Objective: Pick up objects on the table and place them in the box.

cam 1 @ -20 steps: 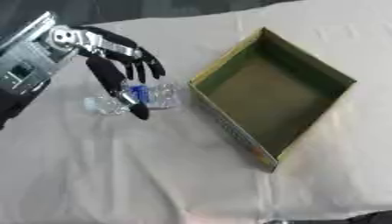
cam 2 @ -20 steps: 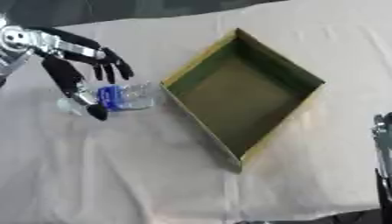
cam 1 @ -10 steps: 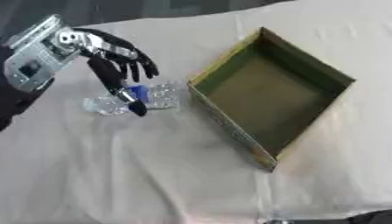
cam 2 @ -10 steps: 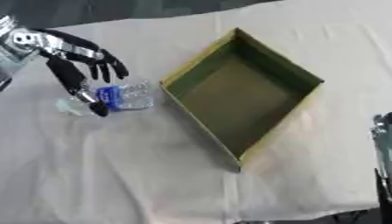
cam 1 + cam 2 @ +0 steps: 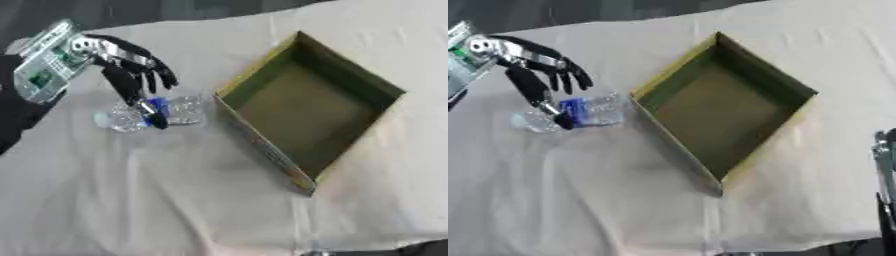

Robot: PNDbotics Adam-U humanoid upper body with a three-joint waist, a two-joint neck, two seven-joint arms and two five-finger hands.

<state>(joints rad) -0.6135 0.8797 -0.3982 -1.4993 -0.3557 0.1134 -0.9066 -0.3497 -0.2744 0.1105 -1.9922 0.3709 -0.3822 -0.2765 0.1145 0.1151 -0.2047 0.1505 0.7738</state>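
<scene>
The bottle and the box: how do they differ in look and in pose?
The bottle is clear plastic with a blue label and lies on its side; the box is olive-green and sits open side up. The left hand reaches over the bottle; nothing touches the box, which looks empty. Both rest on the white cloth.

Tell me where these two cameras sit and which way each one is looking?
Left eye view: in the robot's head, looking down at the cloth-covered table; the left hand reaches in from the left, over a clear bottle.
Right eye view: beside it in the head, same downward look; the right arm shows at the right edge.
Both share the left hand, bottle and open box, which holds nothing.
</scene>
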